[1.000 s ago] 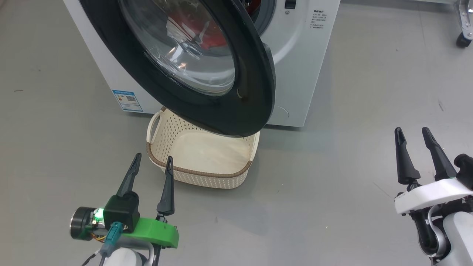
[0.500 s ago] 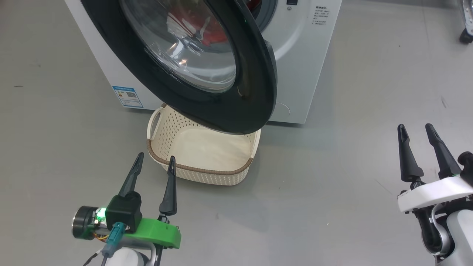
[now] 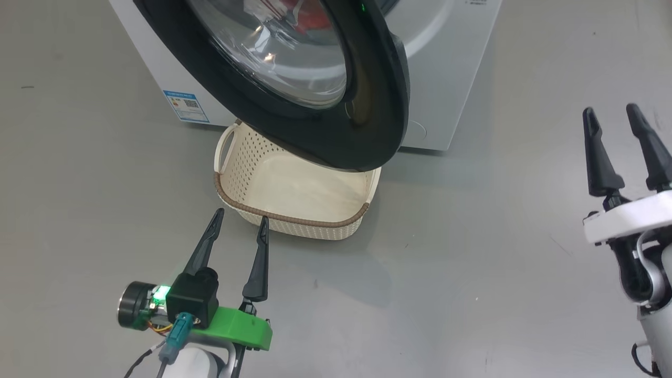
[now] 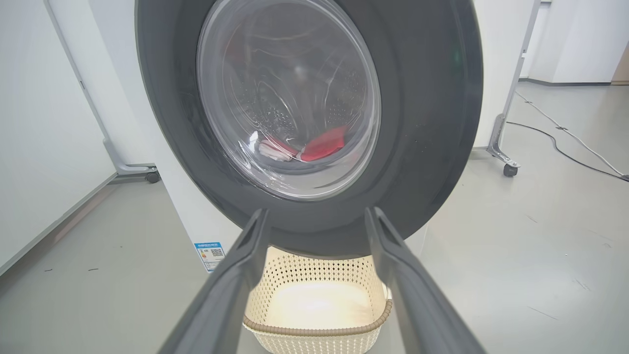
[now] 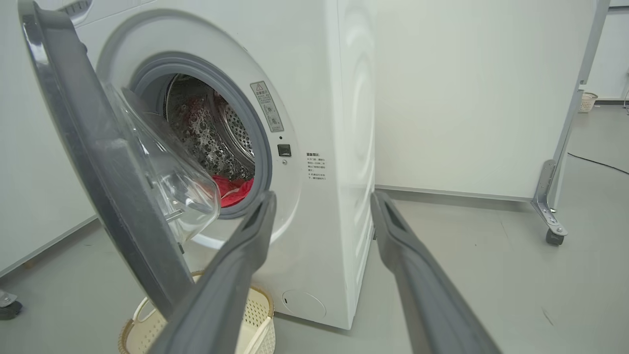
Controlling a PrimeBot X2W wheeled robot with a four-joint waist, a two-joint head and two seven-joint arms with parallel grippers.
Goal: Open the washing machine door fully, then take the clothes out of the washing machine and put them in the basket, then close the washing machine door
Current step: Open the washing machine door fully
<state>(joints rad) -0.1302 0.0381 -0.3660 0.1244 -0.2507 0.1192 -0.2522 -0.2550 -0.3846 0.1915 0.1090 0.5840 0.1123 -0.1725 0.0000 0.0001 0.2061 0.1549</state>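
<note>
The white washing machine [image 3: 446, 79] stands at the top of the head view. Its door [image 3: 378, 105] hangs partly open over the cream basket [image 3: 315, 228] on the floor below it. Red clothes [image 4: 324, 143] lie in the steel drum, seen through the door glass and past the door's edge [image 5: 233, 189]. My left gripper [image 3: 241, 216] is open, just in front of the basket's near rim, and faces the door [image 4: 422, 123]. My right gripper [image 3: 610, 108] is open over bare floor to the right of the machine, with nothing between its fingers.
A blue energy label [image 3: 184, 105] marks the washer's lower left corner. A wheeled metal frame [image 5: 553, 231] and a floor cable [image 4: 565, 147] are off to the right. White wall panels stand behind and beside the machine. Grey floor spreads on both sides.
The head camera has shifted, so the whole scene sits higher. My right gripper has moved forward, closer to the machine's front. Both grippers stay open and the door holds its angle.
</note>
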